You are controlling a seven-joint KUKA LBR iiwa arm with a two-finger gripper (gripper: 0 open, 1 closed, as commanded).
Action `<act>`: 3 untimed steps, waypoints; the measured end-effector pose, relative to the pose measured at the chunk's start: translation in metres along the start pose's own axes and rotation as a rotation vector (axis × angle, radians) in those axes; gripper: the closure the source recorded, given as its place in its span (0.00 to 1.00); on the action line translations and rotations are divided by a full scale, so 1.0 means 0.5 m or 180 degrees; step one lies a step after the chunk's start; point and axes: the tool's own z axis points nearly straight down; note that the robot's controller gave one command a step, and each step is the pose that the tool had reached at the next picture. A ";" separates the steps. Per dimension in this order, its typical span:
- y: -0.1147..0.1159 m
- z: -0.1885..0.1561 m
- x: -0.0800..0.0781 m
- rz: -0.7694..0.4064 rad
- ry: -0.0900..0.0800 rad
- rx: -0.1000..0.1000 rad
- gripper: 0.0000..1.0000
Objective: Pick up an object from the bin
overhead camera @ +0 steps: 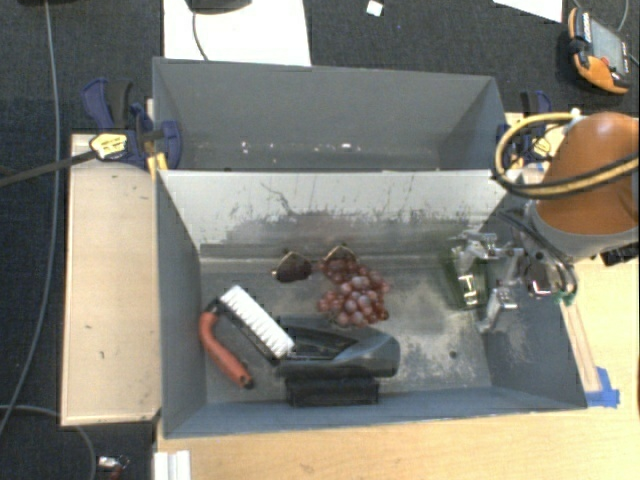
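You will find the gripper (480,293) low at a dark green, see-through object at the right side of the grey metal bin (180,298); you cannot tell whether it is apart or together. To its left, apart from it, a dark red bunch of grapes (352,295) lies at centre. A white-bristled brush with a red handle (245,330) and a black angular tool (335,356) lie at near left.

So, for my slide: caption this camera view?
Gripper at right of bin, apart from grapes, brush and black tool.

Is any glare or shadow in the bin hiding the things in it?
Camera view: a thin glare streak runs along the back wall of the bin; the grape bunch, white-bristled brush and gripper are evenly lit; the black tool in front shows little detail.
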 end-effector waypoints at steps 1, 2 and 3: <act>0.001 -0.009 -0.004 -0.0021 -0.0024 0.0005 0.00; 0.243 0.164 -0.040 -0.1620 -0.0040 0.0008 0.00; 0.199 0.004 -0.020 0.0291 -0.0045 0.0004 0.00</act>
